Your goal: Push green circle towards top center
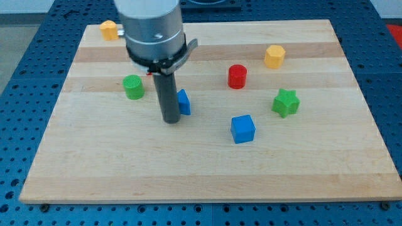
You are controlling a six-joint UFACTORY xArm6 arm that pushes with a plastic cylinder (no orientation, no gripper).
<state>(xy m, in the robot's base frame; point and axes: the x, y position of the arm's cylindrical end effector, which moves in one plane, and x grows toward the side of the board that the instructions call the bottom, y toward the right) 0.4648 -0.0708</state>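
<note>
1. My tip (171, 120) rests on the wooden board (207, 176), right of and nearer than the green circle (133, 86), apart from it; a small blue block (183, 102) sits just behind the rod.
2. There are no fingers here, only a bare rod holding nothing.
3. The green circle stands left of centre, mid-depth.
4. Done well, my tip should circle to the block's near-left side, then push far and rightward, likely steering clear of the red cylinder (237, 76).
</note>
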